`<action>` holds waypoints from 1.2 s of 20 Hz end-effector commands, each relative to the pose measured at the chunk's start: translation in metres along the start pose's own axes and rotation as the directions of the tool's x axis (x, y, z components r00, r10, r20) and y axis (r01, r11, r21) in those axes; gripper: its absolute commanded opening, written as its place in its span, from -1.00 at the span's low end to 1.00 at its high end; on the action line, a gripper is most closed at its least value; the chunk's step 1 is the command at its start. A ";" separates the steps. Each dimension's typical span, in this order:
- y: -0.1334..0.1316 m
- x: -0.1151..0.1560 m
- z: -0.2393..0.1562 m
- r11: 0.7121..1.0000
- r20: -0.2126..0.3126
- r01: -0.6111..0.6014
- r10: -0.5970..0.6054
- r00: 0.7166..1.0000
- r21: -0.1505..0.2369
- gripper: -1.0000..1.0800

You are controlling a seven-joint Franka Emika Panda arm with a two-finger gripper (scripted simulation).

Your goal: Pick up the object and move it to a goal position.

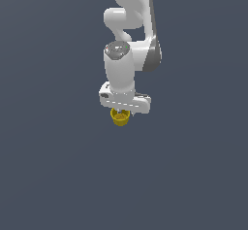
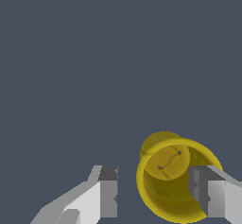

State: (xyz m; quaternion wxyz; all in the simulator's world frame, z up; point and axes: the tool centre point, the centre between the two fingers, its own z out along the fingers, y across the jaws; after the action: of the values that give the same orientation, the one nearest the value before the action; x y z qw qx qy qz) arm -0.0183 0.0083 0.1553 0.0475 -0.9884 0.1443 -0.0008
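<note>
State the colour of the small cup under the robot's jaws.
Yellow. The cup shows best in the wrist view, open end facing the camera.

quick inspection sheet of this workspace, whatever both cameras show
surface: plain dark grey-blue ground, unmarked, no edge in view
job's things: small yellow cup, rim facing the wrist camera, base away; in the exterior view it sits just under the gripper
goal marker: nothing seen
clutter: nothing seen
grippers: gripper open; one finger is inside the cup's rim, the other stands outside with a gap to the cup; no clamp visible
cables: nothing seen
surroundings: white arm only, flat background
</note>
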 end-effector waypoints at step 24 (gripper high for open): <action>0.063 -0.079 0.057 0.525 0.128 -0.848 0.839 0.530 0.070 0.23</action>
State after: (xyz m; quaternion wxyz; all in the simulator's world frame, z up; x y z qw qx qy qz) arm -0.1070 -0.0219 0.0955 0.1079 -0.8018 0.5856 0.0499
